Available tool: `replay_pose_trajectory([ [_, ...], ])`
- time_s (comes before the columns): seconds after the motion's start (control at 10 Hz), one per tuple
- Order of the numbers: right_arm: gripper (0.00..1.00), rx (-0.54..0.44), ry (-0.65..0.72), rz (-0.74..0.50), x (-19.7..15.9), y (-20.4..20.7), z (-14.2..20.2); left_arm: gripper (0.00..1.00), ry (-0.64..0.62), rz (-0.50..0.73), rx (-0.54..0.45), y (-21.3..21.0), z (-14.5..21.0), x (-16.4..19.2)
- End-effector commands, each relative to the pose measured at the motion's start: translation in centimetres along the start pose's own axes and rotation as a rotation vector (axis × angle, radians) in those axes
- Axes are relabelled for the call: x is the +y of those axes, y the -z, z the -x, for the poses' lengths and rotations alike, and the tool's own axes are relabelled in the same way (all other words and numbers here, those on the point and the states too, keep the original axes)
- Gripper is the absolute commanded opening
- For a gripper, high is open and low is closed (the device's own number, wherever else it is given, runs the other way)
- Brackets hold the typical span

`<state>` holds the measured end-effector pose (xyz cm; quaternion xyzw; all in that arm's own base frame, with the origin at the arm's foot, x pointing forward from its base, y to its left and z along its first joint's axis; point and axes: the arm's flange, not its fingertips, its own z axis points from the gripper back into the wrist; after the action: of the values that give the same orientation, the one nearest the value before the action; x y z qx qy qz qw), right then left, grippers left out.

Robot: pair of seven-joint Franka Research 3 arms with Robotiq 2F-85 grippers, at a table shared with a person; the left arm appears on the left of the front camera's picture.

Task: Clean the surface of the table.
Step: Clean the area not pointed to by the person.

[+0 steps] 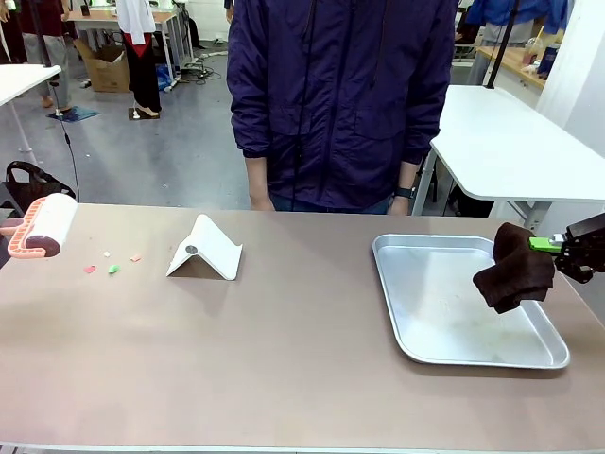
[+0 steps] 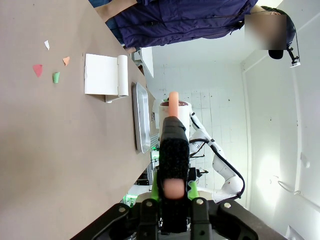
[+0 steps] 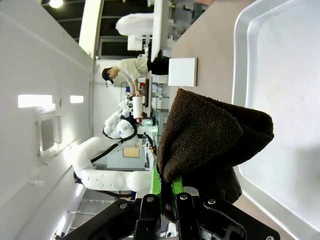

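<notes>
The table (image 1: 284, 350) has a brownish-taupe top with small paper scraps (image 1: 113, 269) lying near its left end. A lint roller (image 1: 45, 227) with a white roll and a salmon frame hovers at the far left. In the left wrist view my left gripper (image 2: 173, 192) is shut on the lint roller's black handle (image 2: 173, 150), and the scraps (image 2: 56, 77) lie ahead on the table (image 2: 60, 160). My right gripper (image 1: 550, 244) is shut on a dark brown cloth (image 1: 513, 268) above the right rim of a silver tray (image 1: 416, 326). The cloth (image 3: 210, 140) hangs from that gripper (image 3: 167, 195) over the tray (image 3: 290, 90).
A white folded stand (image 1: 205, 249) sits right of the scraps, also seen as the stand (image 2: 104, 75) and the stand (image 3: 182, 71). A person in a dark blue jacket (image 1: 340, 95) stands at the far edge. A white table (image 1: 510, 147) stands at the back right.
</notes>
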<state>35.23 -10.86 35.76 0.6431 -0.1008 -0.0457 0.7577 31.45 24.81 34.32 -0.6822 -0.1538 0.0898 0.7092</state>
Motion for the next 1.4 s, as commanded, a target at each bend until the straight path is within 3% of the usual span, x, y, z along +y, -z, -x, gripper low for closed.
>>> replay_pose_trajectory([
  [0.0,0.10,-0.010,-0.014,-0.010,0.2,0.0,-0.3,0.00,0.002,0.003,0.005,0.1,0.4,-0.2],
  [0.1,0.10,-0.010,-0.014,-0.010,0.2,0.0,-0.3,0.00,0.002,0.003,0.005,0.1,0.4,-0.2],
  [0.2,0.10,-0.010,-0.014,-0.010,0.2,0.0,-0.3,0.22,0.000,0.000,0.000,0.0,0.0,0.0],
  [0.6,0.10,-0.010,-0.014,-0.010,0.2,0.0,-0.3,0.22,0.022,-0.334,-0.069,1.4,-1.3,-1.5],
  [1.0,0.10,-0.010,-0.014,-0.010,0.2,0.0,-0.3,0.22,-0.014,-0.544,-0.142,1.5,-3.7,0.4],
  [1.3,0.10,-0.010,-0.014,-0.010,0.2,0.0,-0.3,0.22,-0.033,-0.630,-0.212,2.1,-5.7,2.1],
])
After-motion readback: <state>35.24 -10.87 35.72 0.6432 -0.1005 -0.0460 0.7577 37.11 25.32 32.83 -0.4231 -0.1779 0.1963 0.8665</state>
